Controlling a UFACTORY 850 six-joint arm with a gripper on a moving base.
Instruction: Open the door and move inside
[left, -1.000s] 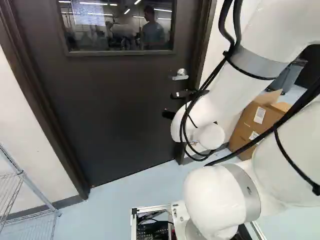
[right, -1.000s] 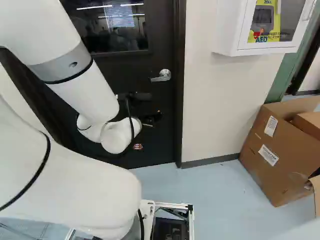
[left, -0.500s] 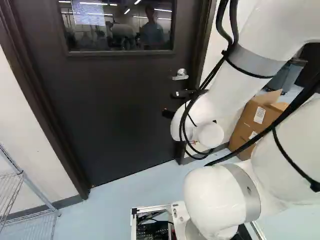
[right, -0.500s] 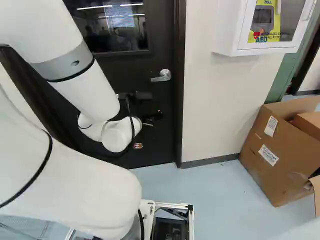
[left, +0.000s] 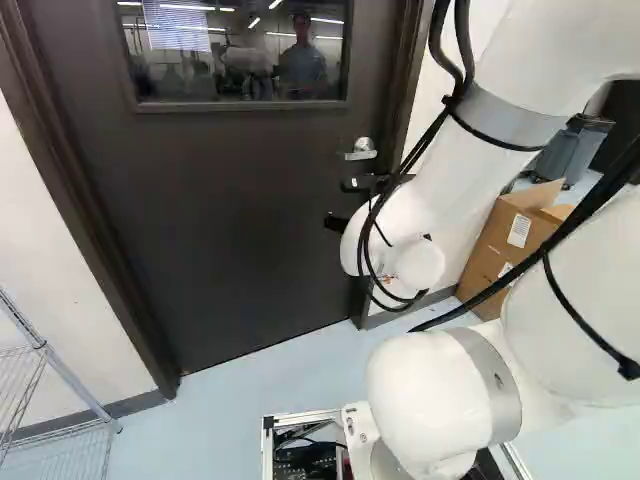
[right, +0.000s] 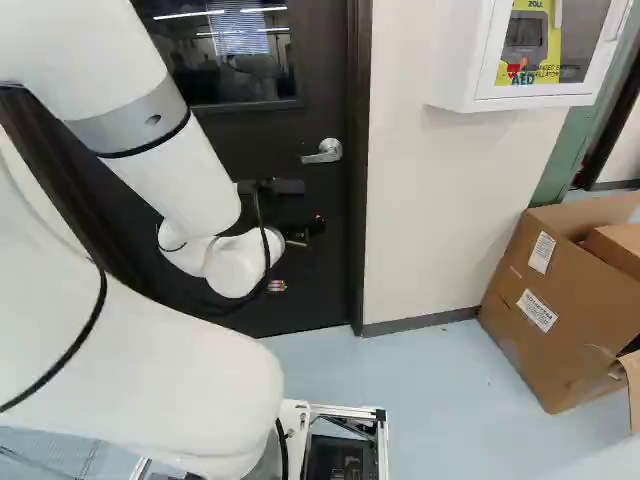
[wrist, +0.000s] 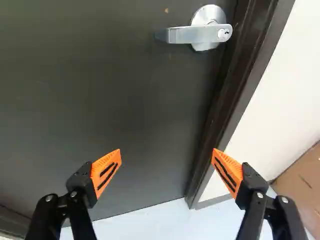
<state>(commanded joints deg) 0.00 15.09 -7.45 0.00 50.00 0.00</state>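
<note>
The dark door (left: 230, 220) stands shut in its frame, with a window in its upper part. Its silver lever handle (left: 361, 150) is near the edge beside the frame; the right base view also shows the handle (right: 322, 152). My gripper (left: 345, 206) is in front of the door, lower than the handle. In the wrist view the gripper (wrist: 167, 152) stands wide open, nothing between its orange pads. The lever (wrist: 197, 35) lies ahead of and beyond the fingertips, apart from them, its free end pointing away from the frame.
A pale wall (right: 450, 200) carrying a white AED cabinet (right: 530, 55) adjoins the door frame on the handle side. Open cardboard boxes (right: 560, 300) rest on the floor by that wall. A wire rack (left: 50, 380) is at the left of the left base view.
The base has stayed put. My arm has shifted slightly, its upper part a little leftward in the left base view and rightward in the right base view. Door and handle are unchanged.
</note>
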